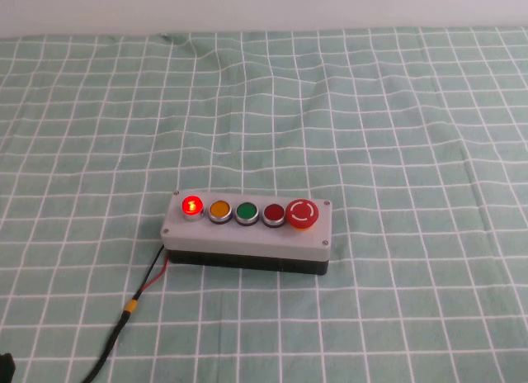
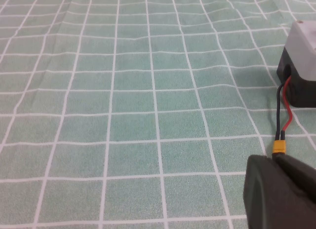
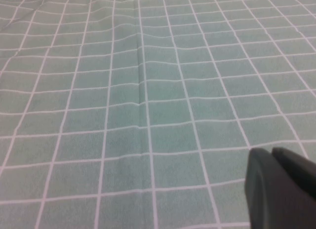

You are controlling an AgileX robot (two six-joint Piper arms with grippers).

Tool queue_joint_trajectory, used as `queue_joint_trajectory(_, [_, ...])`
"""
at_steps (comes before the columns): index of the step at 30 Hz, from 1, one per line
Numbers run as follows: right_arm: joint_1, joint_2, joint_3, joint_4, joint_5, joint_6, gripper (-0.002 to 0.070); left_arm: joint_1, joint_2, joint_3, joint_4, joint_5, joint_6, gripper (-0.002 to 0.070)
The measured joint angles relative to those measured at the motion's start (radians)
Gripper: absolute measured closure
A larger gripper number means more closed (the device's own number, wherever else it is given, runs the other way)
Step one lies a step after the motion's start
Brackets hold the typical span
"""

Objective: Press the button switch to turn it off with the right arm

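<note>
The button switch (image 1: pixel 191 206) glows bright red at the left end of a row of five on the grey-white box (image 1: pixel 247 234), which lies on the green checked cloth in the high view. A corner of the box (image 2: pixel 301 41) shows in the left wrist view. My right gripper (image 3: pixel 270 151) is shut and empty, low over bare cloth; the box is not in its view. My left gripper (image 2: pixel 274 159) is shut and empty, well in front and to the left of the box. Only the tip of my left gripper shows in the high view, at the front left corner.
On the box, after the glowing button, come a yellow button (image 1: pixel 219 210), a green one (image 1: pixel 247 211), a darker red one (image 1: pixel 274 212) and a large red mushroom button (image 1: pixel 301 214). A black and red cable (image 1: pixel 132 304) runs from the box to the front left edge.
</note>
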Motion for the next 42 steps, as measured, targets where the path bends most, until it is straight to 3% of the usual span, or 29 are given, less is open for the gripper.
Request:
queue_joint_trajectory(31, [0.000,0.000,0.000,0.000,-0.021,0.000,0.0692,0.000,0.000,0.000,0.000,0.000,0.000,0.0678])
queue_joint_trajectory(35, [0.000,0.000,0.000,0.000,-0.147,0.000,0.0692,0.000,0.000,0.000,0.000,0.000,0.000,0.0678])
queue_joint_trajectory(42, [0.000,0.000,0.000,0.000,-0.602,0.000,0.0692,0.000,0.000,0.000,0.000,0.000,0.000,0.0678])
